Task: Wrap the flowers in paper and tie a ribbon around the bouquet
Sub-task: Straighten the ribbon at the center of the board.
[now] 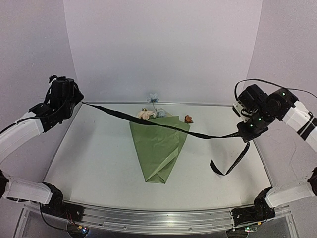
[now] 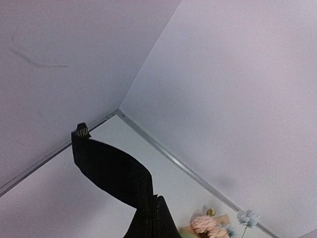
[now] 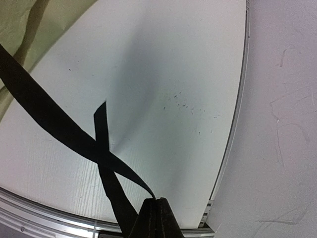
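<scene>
The bouquet (image 1: 159, 148) is laid flat near the middle of the table (image 1: 89, 153), its narrow folded tip toward the arms and its wide end toward the back wall. The paper (image 1: 163, 141) is seen as an olive-green cone, and the flowers (image 1: 147, 114) are shown poking from its wide end: a cream-pink bloom at the left, a pale blue one behind, a rust-orange one at the right edge. The ribbon (image 1: 124, 116) is stretched in a long line across the wide end of the cone, just below the blooms; whether it rests on the paper cannot be told. Its left end is pinched in the left gripper (image 1: 78, 100), which is held up near the left wall; in the left wrist view the fingers are seen fully closed on it, with a short curled stub standing past them, light lettering at its tip. The other end is clamped in the right gripper (image 1: 243, 135), raised over the right side of the table, its fingers likewise pressed together on the band. From that grip a loose tail is hung down and curled toward the table surface, well right of the cone.
</scene>
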You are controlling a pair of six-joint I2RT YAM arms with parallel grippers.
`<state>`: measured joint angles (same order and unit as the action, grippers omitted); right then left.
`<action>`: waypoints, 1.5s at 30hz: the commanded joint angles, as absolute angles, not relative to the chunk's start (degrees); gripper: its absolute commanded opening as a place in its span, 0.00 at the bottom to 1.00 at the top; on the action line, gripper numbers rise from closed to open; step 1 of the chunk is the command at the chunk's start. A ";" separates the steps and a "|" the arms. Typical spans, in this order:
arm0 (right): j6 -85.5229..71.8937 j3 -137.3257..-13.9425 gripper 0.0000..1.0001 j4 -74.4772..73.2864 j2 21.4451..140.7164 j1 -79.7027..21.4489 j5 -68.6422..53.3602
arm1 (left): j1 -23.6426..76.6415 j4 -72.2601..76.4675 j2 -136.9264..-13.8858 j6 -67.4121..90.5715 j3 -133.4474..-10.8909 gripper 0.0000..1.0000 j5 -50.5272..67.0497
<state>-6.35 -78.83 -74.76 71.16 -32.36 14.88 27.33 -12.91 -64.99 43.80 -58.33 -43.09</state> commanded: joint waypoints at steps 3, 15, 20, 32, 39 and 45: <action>-4.76 -74.97 0.00 -80.93 77.12 -30.60 23.26 | 27.37 -23.35 -64.08 56.02 -39.66 0.00 -36.56; -12.83 -64.11 0.00 -77.70 79.74 -30.62 14.77 | 27.47 -25.67 -57.16 71.64 -23.74 0.00 -28.98; -14.36 -61.48 0.00 -76.02 79.91 -30.72 10.75 | 27.44 -29.01 -55.91 74.87 -21.69 0.00 -29.14; -16.11 -58.47 0.00 -75.94 82.33 -30.83 16.73 | 27.41 -30.45 -53.17 76.50 -19.03 0.00 -30.59; -12.95 -68.44 0.06 -76.04 90.79 -28.24 23.17 | 27.32 -21.31 -60.06 72.26 -21.15 0.00 -32.38; -12.34 -72.67 0.06 -76.70 94.74 -26.05 19.00 | 27.25 -18.13 -68.27 69.19 -26.26 0.00 -31.95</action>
<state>-13.05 -70.43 -75.33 93.43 -26.81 19.04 27.42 -22.91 -64.70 71.97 -21.61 -30.72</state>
